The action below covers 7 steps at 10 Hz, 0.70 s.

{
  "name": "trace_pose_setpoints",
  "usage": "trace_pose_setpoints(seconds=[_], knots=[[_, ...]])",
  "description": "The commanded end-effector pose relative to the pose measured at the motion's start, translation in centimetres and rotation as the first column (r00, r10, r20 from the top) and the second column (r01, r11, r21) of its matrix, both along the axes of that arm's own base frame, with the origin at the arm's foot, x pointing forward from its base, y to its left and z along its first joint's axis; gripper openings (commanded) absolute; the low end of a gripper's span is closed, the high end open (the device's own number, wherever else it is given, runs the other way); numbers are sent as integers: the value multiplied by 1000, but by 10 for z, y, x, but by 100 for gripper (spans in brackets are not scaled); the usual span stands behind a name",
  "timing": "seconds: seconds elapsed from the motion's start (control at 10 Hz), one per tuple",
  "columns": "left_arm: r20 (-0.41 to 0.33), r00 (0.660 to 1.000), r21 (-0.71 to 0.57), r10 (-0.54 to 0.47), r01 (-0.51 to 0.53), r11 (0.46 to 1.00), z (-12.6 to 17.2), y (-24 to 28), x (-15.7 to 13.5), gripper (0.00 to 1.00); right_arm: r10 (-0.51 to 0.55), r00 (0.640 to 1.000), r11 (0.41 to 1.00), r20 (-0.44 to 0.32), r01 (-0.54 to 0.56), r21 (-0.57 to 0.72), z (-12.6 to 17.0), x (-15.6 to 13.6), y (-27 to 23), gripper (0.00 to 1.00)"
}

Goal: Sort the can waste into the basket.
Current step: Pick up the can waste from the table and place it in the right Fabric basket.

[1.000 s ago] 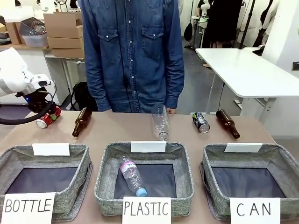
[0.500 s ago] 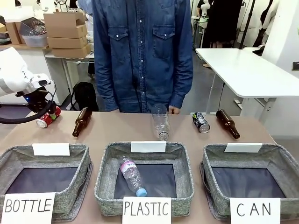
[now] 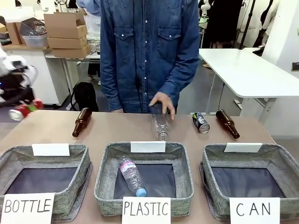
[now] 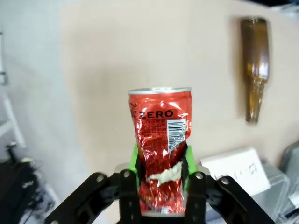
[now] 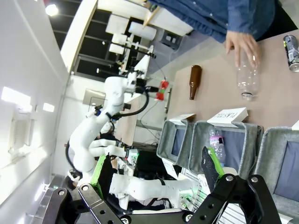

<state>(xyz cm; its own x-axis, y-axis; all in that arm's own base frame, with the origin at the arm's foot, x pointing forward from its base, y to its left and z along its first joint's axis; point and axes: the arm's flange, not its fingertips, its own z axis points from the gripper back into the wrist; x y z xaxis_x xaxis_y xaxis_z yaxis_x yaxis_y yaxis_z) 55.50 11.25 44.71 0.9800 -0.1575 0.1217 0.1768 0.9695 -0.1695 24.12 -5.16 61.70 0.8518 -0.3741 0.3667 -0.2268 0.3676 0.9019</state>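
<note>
Gripping a dented red metal drink can (image 4: 161, 140) between its green pads (image 4: 134, 158), the left gripper (image 4: 161, 165) has its jaws pressed into the can's crumpled lower half. Black "ZERO" lettering and a barcode face the wrist camera.

Front view: gripper and red can (image 3: 19, 112) are blurred, at the far-left edge of the tan table (image 3: 117, 133). They are well apart from the grey fabric basket signed "CAN" (image 3: 280, 161) at near right.

Right gripper (image 5: 156, 172): jaws wide, nothing between them.

A small black can with silver ends (image 3: 201, 122) lies on its side at the table's far side, between a clear plastic bottle (image 3: 160, 123) and a brown glass bottle (image 3: 227, 123). The person's hand (image 3: 162, 103) rests on the clear bottle's far end.
</note>
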Motion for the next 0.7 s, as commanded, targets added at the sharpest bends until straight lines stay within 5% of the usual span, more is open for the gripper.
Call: trace_pose_setpoints(seconds=[0.0,0.1,0.3,0.6], knots=[[58,994,-8,-97,98,995,34,-10,-74,0,7,1000,1000,28,-7,4,1,4,1,100],[136,989,-79,-62,73,994,46,-24,-109,0,7,1000,1000,28,-7,4,1,4,1,100],[173,972,-202,-162,196,960,48,-51,-169,0,7,1000,1000,28,-7,4,1,4,1,100],[354,833,-273,-424,526,805,47,-54,-257,0,7,1000,1000,28,-7,4,1,4,1,100]])
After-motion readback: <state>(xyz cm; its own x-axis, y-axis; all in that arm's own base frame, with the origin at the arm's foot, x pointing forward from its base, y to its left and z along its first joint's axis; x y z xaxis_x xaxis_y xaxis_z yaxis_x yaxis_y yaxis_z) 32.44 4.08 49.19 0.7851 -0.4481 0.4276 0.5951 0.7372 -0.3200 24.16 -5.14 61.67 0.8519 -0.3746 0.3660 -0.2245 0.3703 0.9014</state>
